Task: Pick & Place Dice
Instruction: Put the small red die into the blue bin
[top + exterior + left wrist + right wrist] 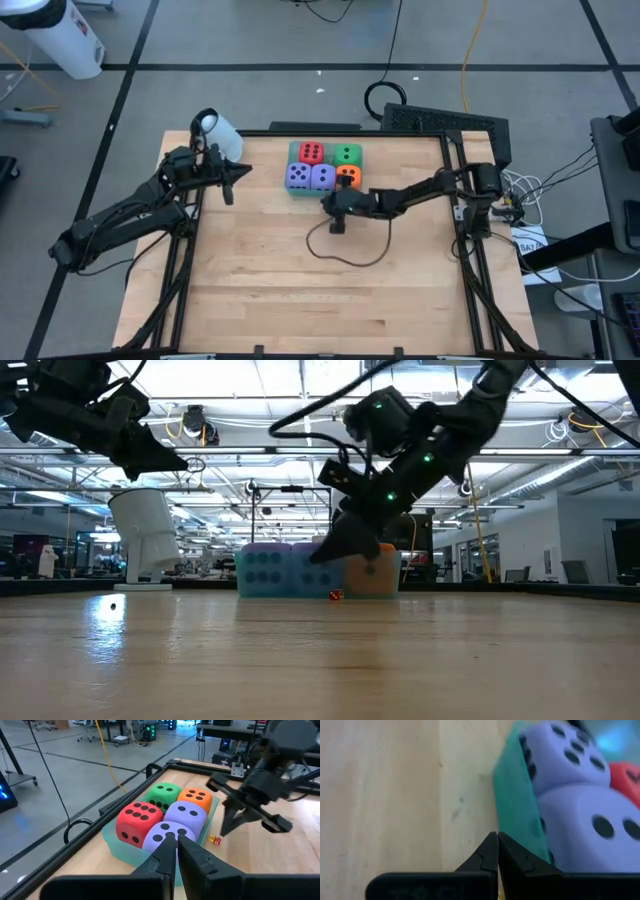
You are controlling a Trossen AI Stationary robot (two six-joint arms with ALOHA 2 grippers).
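Note:
Five soft dice sit packed in a teal tray (292, 190) at the table's far middle: red (311, 152), green (347, 155), orange (348, 176) and two purple-blue (298, 177) (322, 177). My right gripper (326, 201) is shut and empty. It slants down just in front of the tray's near wall (512, 805), its tip (318, 557) above the table. A tiny red cube (215, 839) lies on the wood under it. My left gripper (243, 173) is shut and empty. It hangs raised left of the tray, pointing at the dice (170, 832).
A white cylinder (218, 130) stands at the table's far left corner. A thin dark cable (345, 255) loops over the wood in front of my right gripper. A black frame rims the table (455, 215). Bare wood fills the near half (320, 300).

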